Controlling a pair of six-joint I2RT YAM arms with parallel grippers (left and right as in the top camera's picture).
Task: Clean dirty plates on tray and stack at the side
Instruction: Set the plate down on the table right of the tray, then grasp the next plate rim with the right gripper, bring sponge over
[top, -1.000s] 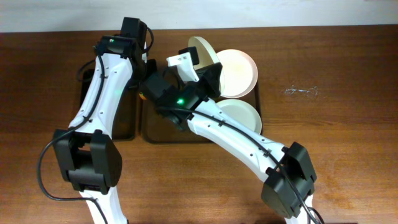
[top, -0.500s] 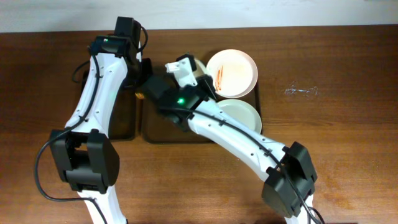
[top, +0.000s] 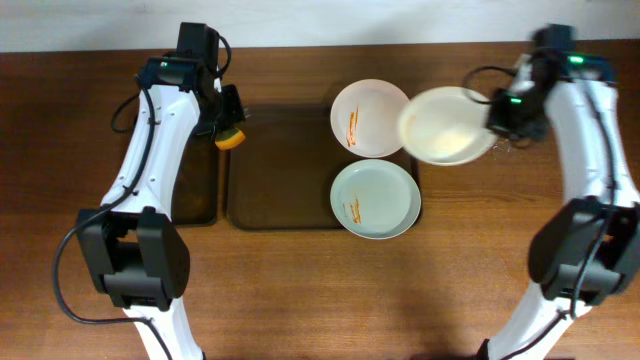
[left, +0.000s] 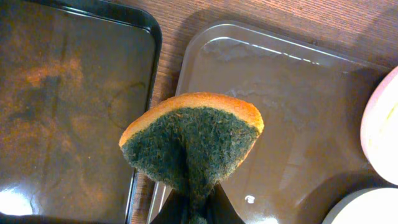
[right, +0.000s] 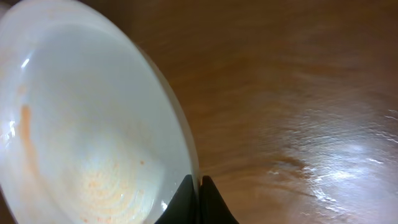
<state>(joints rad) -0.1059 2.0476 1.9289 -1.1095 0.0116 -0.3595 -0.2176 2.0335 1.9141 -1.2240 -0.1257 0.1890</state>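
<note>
My right gripper (top: 490, 115) (right: 198, 183) is shut on the rim of a white plate (top: 445, 125) (right: 81, 137) and holds it above the table, just right of the brown tray (top: 280, 170). The plate shows faint orange smears. Two other plates lie at the tray's right end: a white one (top: 370, 117) with orange streaks at the back, a pale-bluish one (top: 375, 198) with a small orange smear at the front. My left gripper (top: 228, 130) (left: 198, 208) is shut on an orange and green sponge (left: 193, 140) above the brown tray's (left: 280, 124) left edge.
A smaller black tray (top: 195, 175) (left: 68, 106) lies left of the brown tray. A patch of wet gloss (top: 485, 148) marks the table at the right, under the right arm. The plates' edges (left: 379, 124) show at the right of the left wrist view.
The right arm has swung from the tray's middle far to the right, carrying the plate off the tray. The left gripper with the sponge has stayed at the tray's left edge.
</note>
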